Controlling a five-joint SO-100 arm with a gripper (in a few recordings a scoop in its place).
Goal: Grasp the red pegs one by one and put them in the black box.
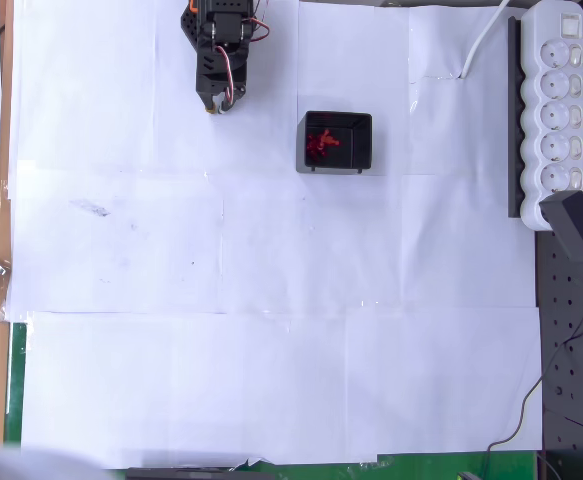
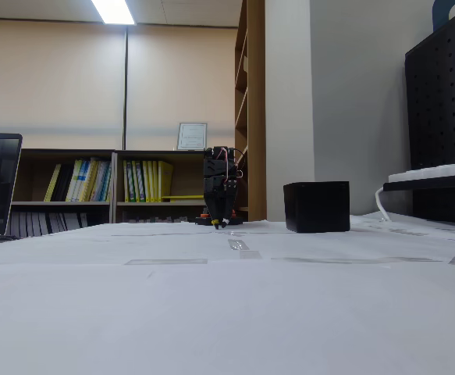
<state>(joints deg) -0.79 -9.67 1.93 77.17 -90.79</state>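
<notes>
Looking straight down from the overhead view, the small rectangular black plastic box [image 1: 337, 142] with its thin walls and open top sits on the white paper sheets [image 1: 271, 300] covering the table, up in the upper middle of the picture, and inside it lies a tangle of tiny dark red pegs [image 1: 322, 141], bunched toward the left half of the box floor; I can't count them, they blur together. Off to the left of the box, well apart from it, the black robot arm hangs with its two-finger gripper [image 1: 214, 102] pointing down at the paper, tip low over the sheet. From the fixed view at table level, the gripper [image 2: 222, 224] comes down right to the surface, and the black box [image 2: 316, 206] stands to its right, clear of it. Whether the claw is parted or pinched, I can't tell; the tips are too small and dark in both views. At the right edge of the overhead view a white power strip [image 1: 556, 110] lies along the paper's border.
</notes>
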